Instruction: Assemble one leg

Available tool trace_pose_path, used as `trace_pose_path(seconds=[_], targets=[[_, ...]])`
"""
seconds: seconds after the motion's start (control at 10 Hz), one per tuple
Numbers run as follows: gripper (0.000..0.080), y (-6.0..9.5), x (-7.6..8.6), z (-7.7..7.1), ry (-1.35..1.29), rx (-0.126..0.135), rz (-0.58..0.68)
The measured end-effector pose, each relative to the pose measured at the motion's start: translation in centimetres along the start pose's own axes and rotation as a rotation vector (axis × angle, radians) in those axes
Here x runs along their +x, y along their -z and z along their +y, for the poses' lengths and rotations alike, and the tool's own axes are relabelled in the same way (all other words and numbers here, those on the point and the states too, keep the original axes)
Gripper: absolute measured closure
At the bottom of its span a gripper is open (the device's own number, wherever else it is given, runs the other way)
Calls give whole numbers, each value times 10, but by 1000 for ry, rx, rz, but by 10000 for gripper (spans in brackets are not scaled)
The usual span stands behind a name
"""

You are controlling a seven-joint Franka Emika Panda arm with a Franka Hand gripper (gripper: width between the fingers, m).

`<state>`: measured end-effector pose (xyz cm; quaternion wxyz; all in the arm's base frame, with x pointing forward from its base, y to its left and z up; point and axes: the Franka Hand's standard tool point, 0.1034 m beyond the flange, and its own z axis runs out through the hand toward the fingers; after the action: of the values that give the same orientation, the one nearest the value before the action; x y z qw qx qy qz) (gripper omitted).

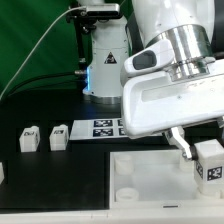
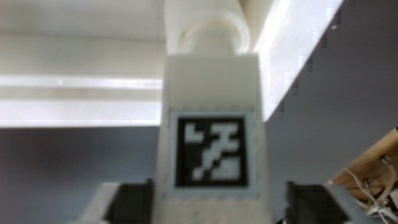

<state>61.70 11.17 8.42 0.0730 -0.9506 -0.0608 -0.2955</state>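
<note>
Your leg (image 1: 209, 166) stands at four o'clock in the exterior view, at the top's corner socket and let go, its tag (image 1: 211, 171) facing the camera. The wrist view shows the release plainly. The leg (image 2: 215, 110) stands between the two fingers (image 2: 135, 206), which are open a little wider than the stub at its tagged end and hold nothing. The stub's long axis runs straight out along the fingers, away from the wrist, rounded far end leading. In the exterior view that axis reads close to upright, twelve to six.

That is the relation your coming move turns on. With the leg already let go, direction now means leg to top (image 1: 150, 182): the white top lies under the stub and spreads from it toward eight o'clock. Whether the lower end touches the top or hovers just above it cannot be told. In the wrist view the top (image 2: 71, 100) is a pale blur beyond the leg and the round corner socket shows at the leg's far end, so judge alignment with care. A tilted stub would likely bind.

Farther out, a spare leg (image 1: 30, 139) and a second spare leg (image 1: 58, 136) sit on the dark table (image 1: 60, 165) at nine o'clock from the standing one, well apart from it. The marker board (image 1: 100, 127) lies at ten o'clock, between them and the arm.
</note>
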Motion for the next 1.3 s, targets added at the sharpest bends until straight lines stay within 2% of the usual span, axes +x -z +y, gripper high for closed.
trace_pose_path(seconds=[0.1,0.2,0.9,1.0,1.1,1.2,1.3], targets=[[259,0,0,0,0,0,-1],[172,0,-1,0,0,0,-1],[150,-1,-1,0,-1,1,-7],[150,2,4,0,2,5,-62],[150,11,21,-1,9,11,-107],[150,14,35,-2,13,10,-96],[150,12,35,-1,13,17,-151]])
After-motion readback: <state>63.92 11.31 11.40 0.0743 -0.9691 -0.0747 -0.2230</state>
